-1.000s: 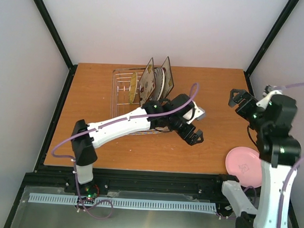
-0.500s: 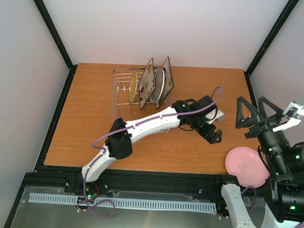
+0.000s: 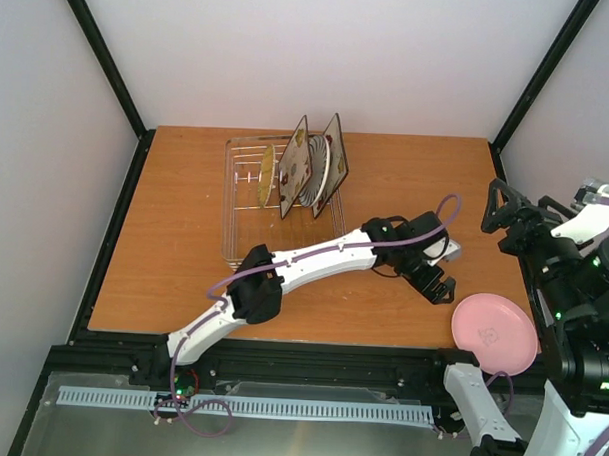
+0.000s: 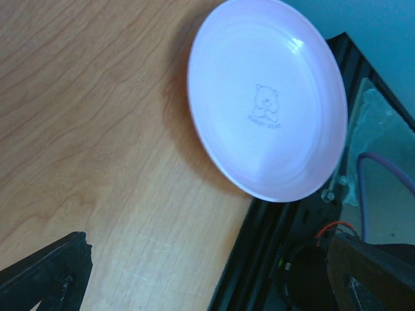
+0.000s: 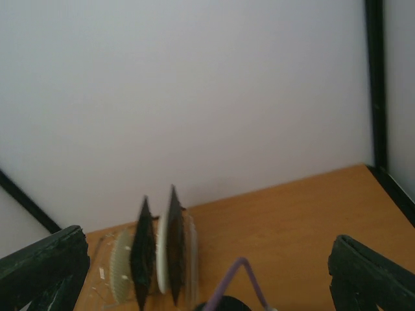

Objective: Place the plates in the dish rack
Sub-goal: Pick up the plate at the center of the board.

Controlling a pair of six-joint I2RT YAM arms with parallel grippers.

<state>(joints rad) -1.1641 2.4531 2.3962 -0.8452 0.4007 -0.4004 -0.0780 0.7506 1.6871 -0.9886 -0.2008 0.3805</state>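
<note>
The round pink plate (image 3: 494, 333) lies flat at the table's front right corner, partly over the edge; it also shows in the left wrist view (image 4: 267, 97), with a small bear print. My left gripper (image 3: 442, 289) is open and empty just left of it, its fingers (image 4: 45, 272) short of the rim. The dish rack (image 3: 236, 231) stands at the back. In it the tan round plate (image 3: 267, 175), the two floral square plates (image 3: 295, 166) and the striped round plate (image 3: 332, 159) stand on edge. My right gripper (image 3: 515, 217) is open, empty and raised at the right.
The black frame rail (image 4: 259, 259) runs along the table's front edge right under the pink plate. The left arm (image 3: 313, 263) stretches diagonally across the table's front half. A purple cable (image 5: 243, 275) crosses the right wrist view, which faces the racked plates (image 5: 174, 253).
My left arm has reached rightward from beside the rack to just left of the pink plate. My right arm has swung back to the right and higher.
</note>
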